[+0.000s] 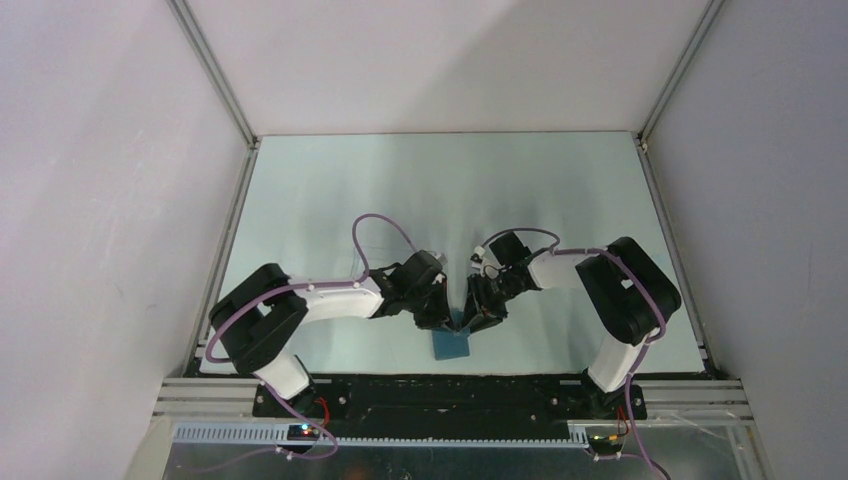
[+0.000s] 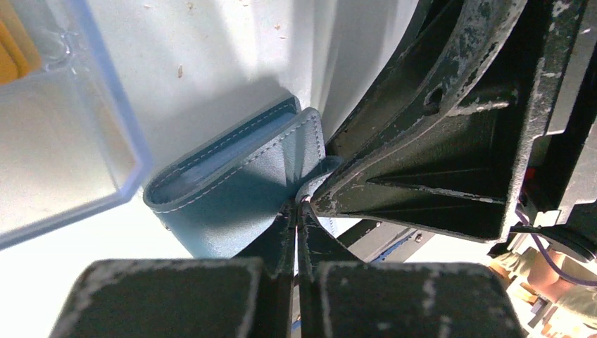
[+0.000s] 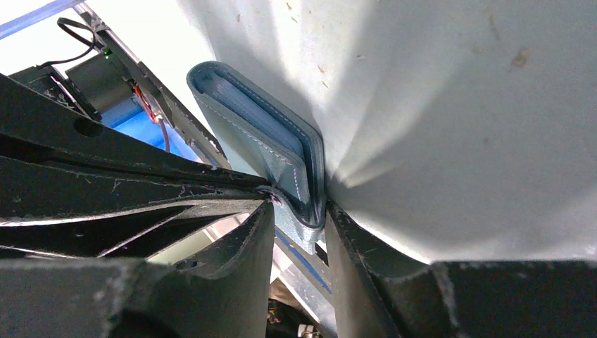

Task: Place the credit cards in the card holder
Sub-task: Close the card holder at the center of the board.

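Observation:
The blue card holder [image 1: 452, 343] lies nearly flat near the table's front centre, folded almost shut. Both grippers meet at its upper corner. My left gripper [image 1: 440, 318] is shut, its tips [image 2: 297, 205] pinching the rim of one flap of the card holder [image 2: 225, 204]. My right gripper [image 3: 299, 211] has a finger on each side of the folded corner of the card holder [image 3: 267, 141], both touching it. A strip of orange credit cards [image 2: 8, 53] shows at the top left edge of the left wrist view, behind a clear plastic piece [image 2: 77, 148].
The pale table [image 1: 440, 190] is walled by white panels, with a metal rail [image 1: 450, 385] along the near edge just in front of the card holder. The two arms' fingers crowd each other at the card holder.

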`<act>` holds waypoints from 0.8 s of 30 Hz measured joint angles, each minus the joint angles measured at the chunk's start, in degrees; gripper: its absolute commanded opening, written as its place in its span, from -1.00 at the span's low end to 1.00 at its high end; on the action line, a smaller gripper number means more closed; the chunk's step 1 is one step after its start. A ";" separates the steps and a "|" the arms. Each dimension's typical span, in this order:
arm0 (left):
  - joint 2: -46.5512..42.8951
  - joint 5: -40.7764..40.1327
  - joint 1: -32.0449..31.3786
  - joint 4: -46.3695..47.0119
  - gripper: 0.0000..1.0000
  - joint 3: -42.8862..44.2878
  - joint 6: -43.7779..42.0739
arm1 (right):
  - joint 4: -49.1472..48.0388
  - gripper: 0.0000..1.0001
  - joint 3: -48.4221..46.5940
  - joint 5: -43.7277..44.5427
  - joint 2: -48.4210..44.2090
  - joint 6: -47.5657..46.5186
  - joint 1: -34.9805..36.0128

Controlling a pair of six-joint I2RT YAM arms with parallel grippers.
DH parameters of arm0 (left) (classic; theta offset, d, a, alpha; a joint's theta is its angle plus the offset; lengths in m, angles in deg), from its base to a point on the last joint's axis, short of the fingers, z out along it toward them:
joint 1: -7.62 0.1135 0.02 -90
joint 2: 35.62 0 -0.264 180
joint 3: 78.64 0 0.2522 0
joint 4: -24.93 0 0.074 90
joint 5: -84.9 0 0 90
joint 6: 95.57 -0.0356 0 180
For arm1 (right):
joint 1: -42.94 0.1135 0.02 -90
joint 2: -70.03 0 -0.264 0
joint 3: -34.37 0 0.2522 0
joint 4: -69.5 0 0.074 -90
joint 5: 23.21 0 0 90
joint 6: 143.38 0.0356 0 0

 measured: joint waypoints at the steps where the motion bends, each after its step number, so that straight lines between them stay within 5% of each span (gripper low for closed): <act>1: -0.11 -0.15 -0.04 -0.26 -1.00 0.00 0.00 | -0.04 -0.25 0.00 -0.07 0.07 0.02 0.13; 24: -1.20 -3.82 -0.90 -9.14 -1.00 2.95 -1.46 | -1.92 -0.34 -0.04 -0.87 1.25 1.27 2.14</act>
